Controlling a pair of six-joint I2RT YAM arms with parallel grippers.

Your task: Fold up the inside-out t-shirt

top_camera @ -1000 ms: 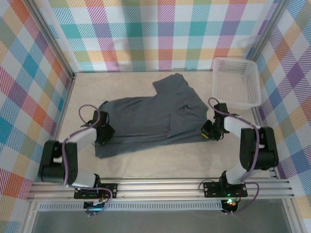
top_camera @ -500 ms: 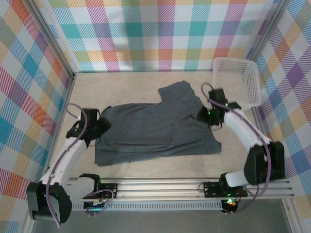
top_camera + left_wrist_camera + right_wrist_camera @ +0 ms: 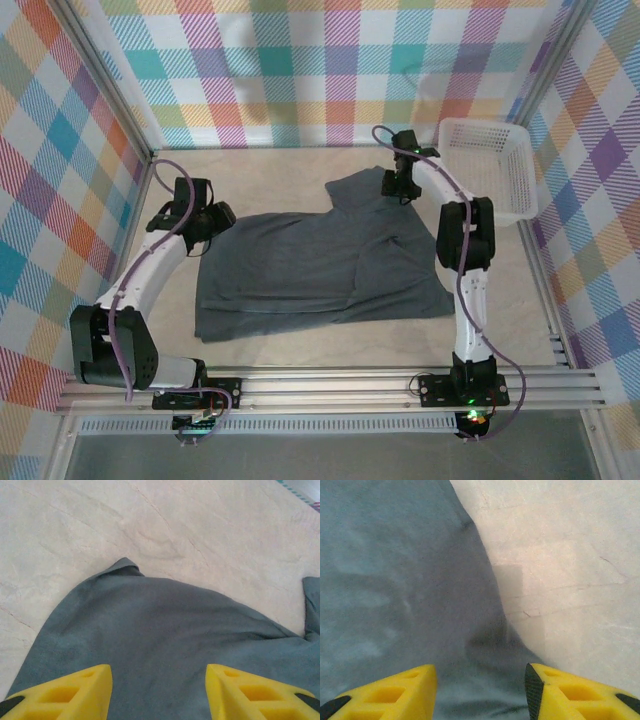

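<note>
The dark slate-grey t-shirt [image 3: 320, 265] lies spread and partly folded on the beige table, one flap reaching up toward the back. My left gripper [image 3: 212, 218] hovers at the shirt's far left corner, open, with grey cloth [image 3: 165, 645] under and between its yellow fingers [image 3: 70, 692]. My right gripper [image 3: 396, 184] is stretched to the back, over the shirt's upper flap, open too; the cloth's edge [image 3: 420, 590] runs between its yellow fingers [image 3: 575, 692], bare table to the right.
A white plastic basket [image 3: 487, 170] stands at the back right, close to my right arm. Checkered walls close in the table on three sides. Bare beige tabletop [image 3: 260, 175] lies behind the shirt and along the front edge.
Both arms swung away from the near side toward the back. The right gripper went from the shirt's right edge up to the upper flap, the left to the far left corner; the shirt lies flatter.
</note>
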